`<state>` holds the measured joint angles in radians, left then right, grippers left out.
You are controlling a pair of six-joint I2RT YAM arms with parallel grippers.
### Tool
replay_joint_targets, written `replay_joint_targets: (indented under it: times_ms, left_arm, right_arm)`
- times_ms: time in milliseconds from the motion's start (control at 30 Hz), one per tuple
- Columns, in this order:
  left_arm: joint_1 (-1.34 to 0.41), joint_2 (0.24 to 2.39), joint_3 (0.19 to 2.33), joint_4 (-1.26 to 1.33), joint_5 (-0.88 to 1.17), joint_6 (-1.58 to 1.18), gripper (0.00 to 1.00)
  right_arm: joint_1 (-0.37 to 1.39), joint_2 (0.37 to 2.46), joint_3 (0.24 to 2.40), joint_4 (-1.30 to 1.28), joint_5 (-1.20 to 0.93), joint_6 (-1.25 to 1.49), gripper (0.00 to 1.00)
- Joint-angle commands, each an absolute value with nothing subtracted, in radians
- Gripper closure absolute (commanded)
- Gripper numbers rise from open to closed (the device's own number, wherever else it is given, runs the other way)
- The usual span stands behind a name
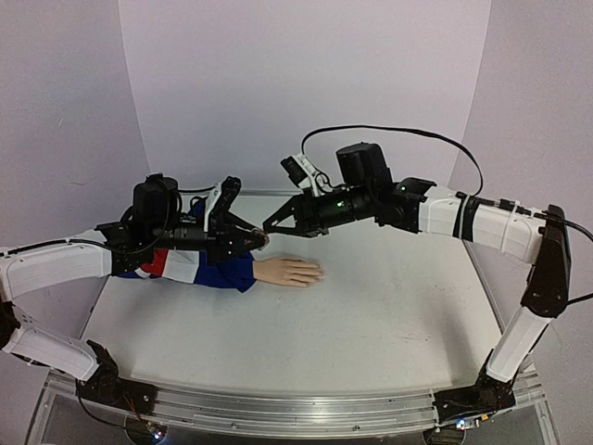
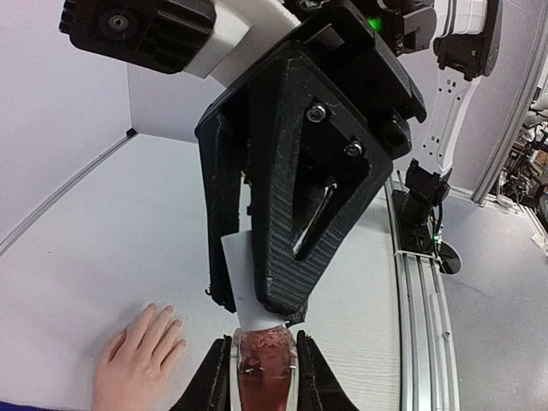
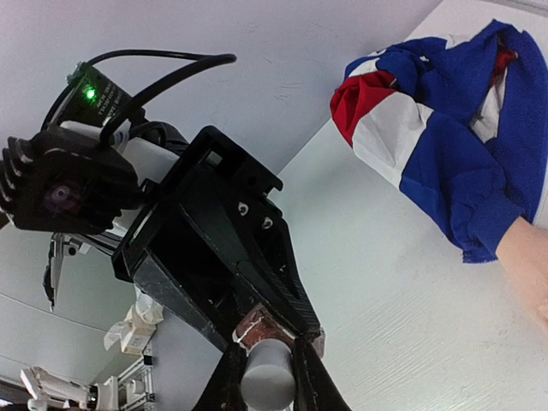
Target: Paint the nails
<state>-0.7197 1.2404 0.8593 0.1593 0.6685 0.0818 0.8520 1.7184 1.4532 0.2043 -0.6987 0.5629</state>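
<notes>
The left arm [image 1: 56,264] and right arm [image 1: 463,218] have white shells with black joints. A black cable [image 1: 398,132] loops over the right arm, near a green light [image 3: 86,91]. The right gripper [image 1: 269,225] has ribbed black fingers [image 2: 287,231] with silver screws [image 2: 318,112].

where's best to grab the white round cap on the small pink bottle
Take the white round cap by its curved side wall, coming end-on from the side away from the small pink bottle. The left gripper clamps the bottle body, so only the cap sticks out free. The right gripper is shut on it this way.
</notes>
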Motion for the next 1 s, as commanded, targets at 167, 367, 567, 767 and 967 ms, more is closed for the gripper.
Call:
replay_joint_targets:
  times_ms: [167, 367, 567, 767, 967]
  left_arm:
    - [-0.716, 1.232, 0.869, 0.213, 0.649, 0.092, 1.0]
    - [-0.716, 1.233, 0.867, 0.206, 0.635, 0.091, 1.0]
    - [-0.716, 1.238, 0.871, 0.201, 0.637, 0.092, 1.0]
    - [-0.717, 1.239, 0.874, 0.197, 0.639, 0.092, 1.0]
    - [-0.716, 1.238, 0.87, 0.193, 0.634, 0.095, 1.0]
  right_arm:
    - [0.856, 1.687, 1.473, 0.23, -0.704, 0.539, 1.0]
    - [0.856, 1.627, 1.427, 0.253, -0.622, 0.509, 1.0]
    - [0.856, 1.609, 1.412, 0.262, -0.617, 0.51, 1.0]
    - [0.857, 1.608, 1.407, 0.271, -0.624, 0.517, 1.0]
    - [0.856, 1.598, 1.403, 0.28, -0.621, 0.52, 1.0]
